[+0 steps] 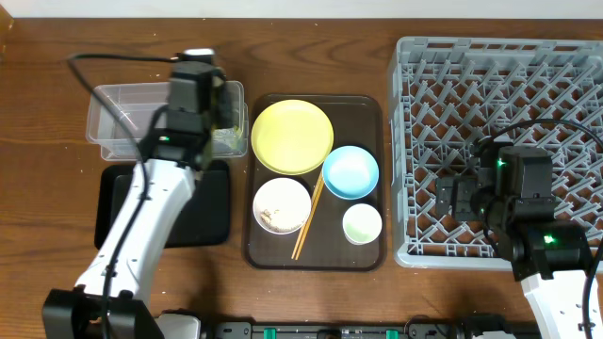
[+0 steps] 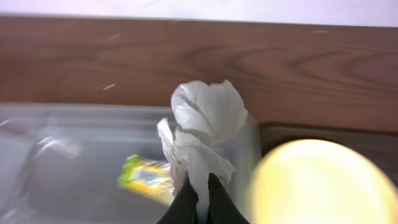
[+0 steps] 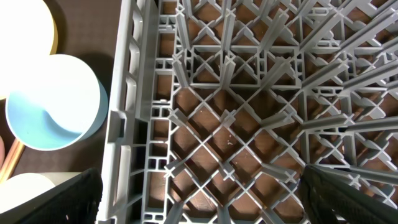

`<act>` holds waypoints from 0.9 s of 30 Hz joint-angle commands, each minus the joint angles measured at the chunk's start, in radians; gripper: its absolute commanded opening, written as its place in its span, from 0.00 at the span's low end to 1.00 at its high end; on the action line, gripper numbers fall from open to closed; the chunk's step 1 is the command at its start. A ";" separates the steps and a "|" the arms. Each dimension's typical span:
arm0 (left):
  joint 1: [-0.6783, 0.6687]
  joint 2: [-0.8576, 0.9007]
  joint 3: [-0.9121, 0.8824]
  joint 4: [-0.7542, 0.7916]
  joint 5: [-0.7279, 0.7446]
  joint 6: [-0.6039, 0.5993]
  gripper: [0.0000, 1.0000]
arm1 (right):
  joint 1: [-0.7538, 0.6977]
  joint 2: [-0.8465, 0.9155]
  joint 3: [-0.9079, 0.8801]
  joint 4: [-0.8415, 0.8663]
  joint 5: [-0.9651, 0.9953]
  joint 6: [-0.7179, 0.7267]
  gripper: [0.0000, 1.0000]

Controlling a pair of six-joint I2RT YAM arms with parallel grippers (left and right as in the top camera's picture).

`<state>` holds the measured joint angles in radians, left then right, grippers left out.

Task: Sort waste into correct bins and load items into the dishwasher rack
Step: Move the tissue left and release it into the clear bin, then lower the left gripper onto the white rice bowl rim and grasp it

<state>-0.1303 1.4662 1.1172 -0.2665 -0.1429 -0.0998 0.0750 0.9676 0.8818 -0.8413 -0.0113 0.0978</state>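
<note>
The left jaws are pinched shut on one end of a crumpled white tissue [image 2: 205, 118], which bunches out beyond their dark tips. They hold it over the right end of the clear tub [image 2: 74, 140], and the green-and-yellow wrapper [image 2: 144, 175] lies inside the tub, just left of the jaws. The yellow plate [image 2: 317, 183] sits to their right on the brown tray [image 1: 363, 108]. The right jaws are spread wide, gripping nothing, over the grey rack [image 3: 134, 93] near its left wall. The blue bowl [image 3: 53, 106] is just outside that wall.

Left tool [image 2: 206, 190] pinched closed; right tool [image 3: 206, 193] spread wide.
</note>
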 commanded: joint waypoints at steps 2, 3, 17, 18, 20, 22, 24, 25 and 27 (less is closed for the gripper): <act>0.087 0.013 0.013 -0.034 -0.026 -0.037 0.09 | -0.013 0.000 0.021 0.000 -0.004 -0.009 0.99; 0.098 0.018 0.012 -0.045 -0.026 -0.037 0.10 | -0.013 0.000 0.021 -0.001 -0.004 -0.009 0.99; 0.121 -0.053 0.011 -0.099 0.053 -0.036 0.56 | -0.013 0.000 0.021 0.000 -0.004 -0.009 0.99; 0.116 -0.074 0.011 -0.114 0.096 -0.036 0.56 | -0.013 0.000 0.021 0.000 -0.004 -0.009 0.99; 0.098 -0.108 0.011 -0.159 0.175 -0.037 0.56 | -0.013 0.000 0.021 0.000 -0.004 -0.009 0.99; 0.064 -0.129 0.011 -0.221 0.247 -0.048 0.56 | -0.013 0.000 0.021 0.000 -0.004 -0.009 0.99; 0.017 -0.129 0.011 -0.295 0.283 -0.078 0.56 | -0.013 0.000 0.021 0.000 -0.004 -0.009 0.99; -0.013 -0.123 0.011 -0.334 0.288 -0.102 0.56 | -0.013 0.000 0.021 0.000 -0.004 -0.009 0.99; -0.071 -0.106 0.011 -0.395 0.290 -0.143 0.56 | -0.013 0.000 0.021 0.000 -0.004 -0.009 0.99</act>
<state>-0.1394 1.3327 1.1191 -0.6186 0.0776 -0.1738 0.0750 0.9676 0.8825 -0.8413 -0.0113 0.0975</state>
